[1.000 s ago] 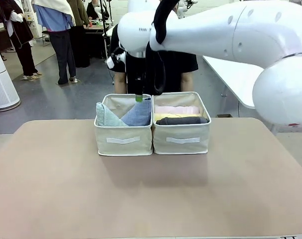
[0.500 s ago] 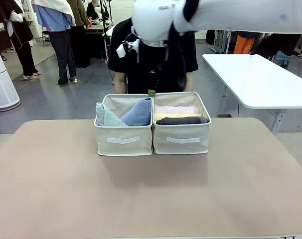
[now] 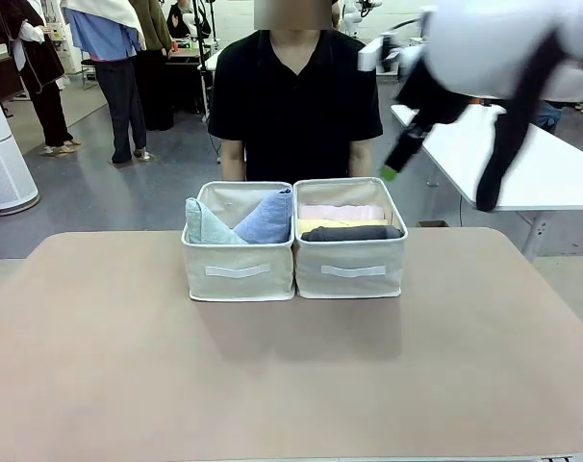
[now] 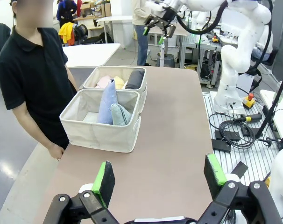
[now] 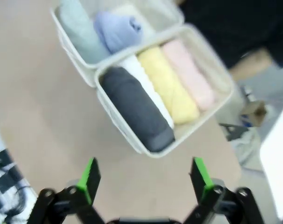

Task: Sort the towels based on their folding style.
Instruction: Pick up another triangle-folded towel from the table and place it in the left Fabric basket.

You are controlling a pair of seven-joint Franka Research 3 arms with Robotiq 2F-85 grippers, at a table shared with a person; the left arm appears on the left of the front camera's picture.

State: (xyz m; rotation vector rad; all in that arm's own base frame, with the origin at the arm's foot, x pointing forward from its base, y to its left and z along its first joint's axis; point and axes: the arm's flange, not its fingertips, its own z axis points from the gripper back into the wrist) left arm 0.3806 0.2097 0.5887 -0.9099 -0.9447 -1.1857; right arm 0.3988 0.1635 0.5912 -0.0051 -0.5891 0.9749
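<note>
Two beige bins stand side by side mid-table. The left bin (image 3: 238,271) holds the mint-blue cone towel (image 3: 207,227) and the lavender-blue cone towel (image 3: 268,219), both upright. In the right bin (image 3: 350,270) lie the rolled pink towel (image 3: 342,212), yellow towel (image 3: 316,226) and dark grey towel (image 3: 351,234); from above, a white towel (image 5: 146,91) shows between dark grey (image 5: 134,108) and yellow (image 5: 168,87). My right gripper (image 3: 392,166) hangs blurred above and right of the bins, open and holding nothing (image 5: 144,177). My left gripper (image 4: 159,175) is open up at the table's left end, well short of the bins.
A person in a black shirt (image 3: 293,101) stands right behind the bins at the far edge. A white table (image 3: 508,159) stands off to the back right. Bare tabletop (image 3: 291,375) spreads in front of and beside the bins.
My right arm has swung from above the left bin across to the upper right, away from the bins. The towels and bins have not moved.
</note>
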